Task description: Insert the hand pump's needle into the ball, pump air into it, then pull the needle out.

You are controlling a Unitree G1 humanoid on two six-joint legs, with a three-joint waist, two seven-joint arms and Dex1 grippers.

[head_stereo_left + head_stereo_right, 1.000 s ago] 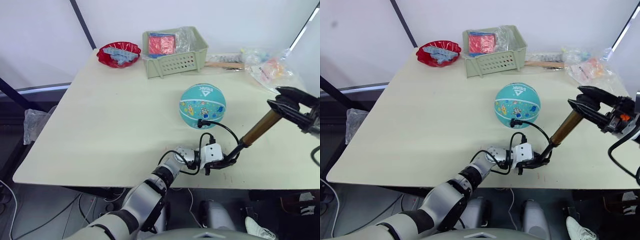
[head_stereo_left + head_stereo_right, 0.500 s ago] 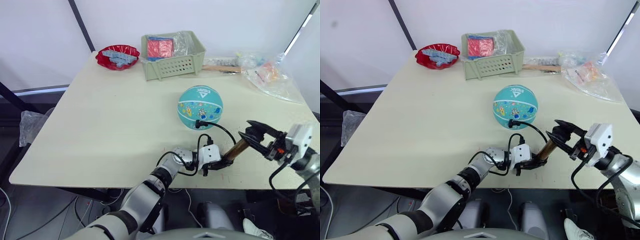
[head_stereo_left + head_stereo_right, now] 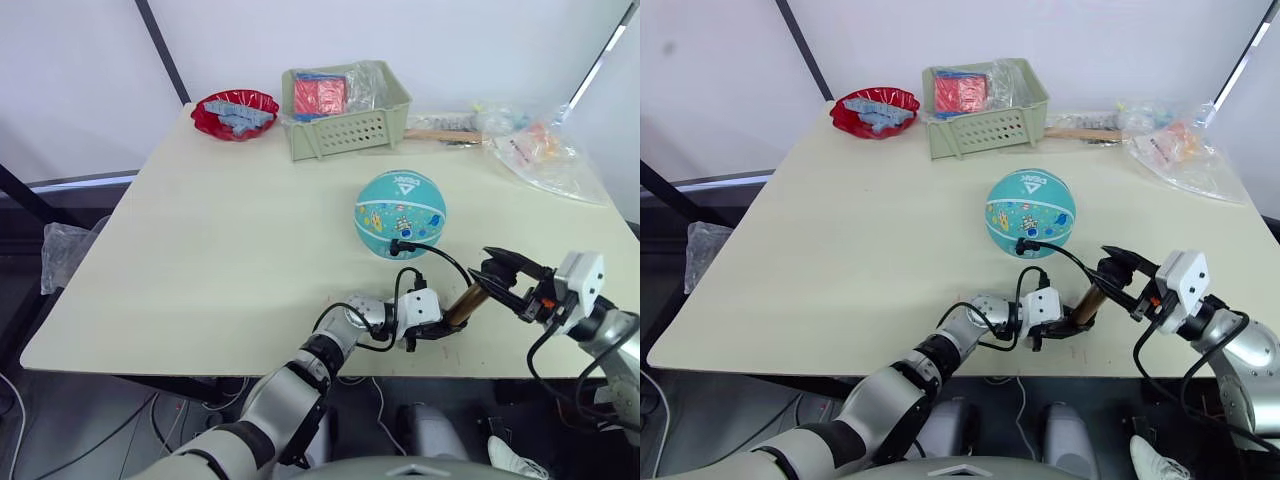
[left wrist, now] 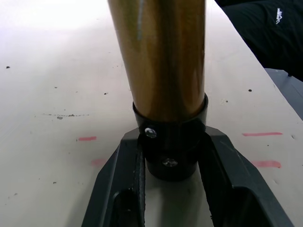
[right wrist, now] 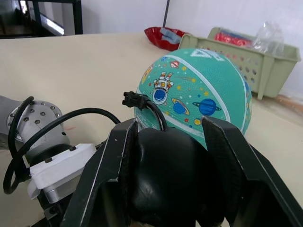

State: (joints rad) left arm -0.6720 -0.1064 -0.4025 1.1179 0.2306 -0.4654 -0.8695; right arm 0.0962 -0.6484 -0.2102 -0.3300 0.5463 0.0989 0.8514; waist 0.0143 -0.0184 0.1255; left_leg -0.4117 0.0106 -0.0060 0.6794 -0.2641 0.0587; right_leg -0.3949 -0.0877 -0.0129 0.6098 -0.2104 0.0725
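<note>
Pale worktop (image 3: 220,240) carrying teal ball (image 3: 401,213), hose fitting at its near side. Hand pump (image 3: 462,305) slanted between 2 tools: left tool (image 3: 437,331) clamped on base cap, right tool (image 3: 496,271) closed around handle. Best stroked straight along barrel, base pinned. Needle (image 5: 129,100) tip hidden; seating unverifiable.

hand pump (image 4: 163,56) base, clamped between jaws

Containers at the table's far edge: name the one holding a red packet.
The pale green slotted basket holds the red packet. The red bowl to its left is red itself but carries bluish pieces.
</note>
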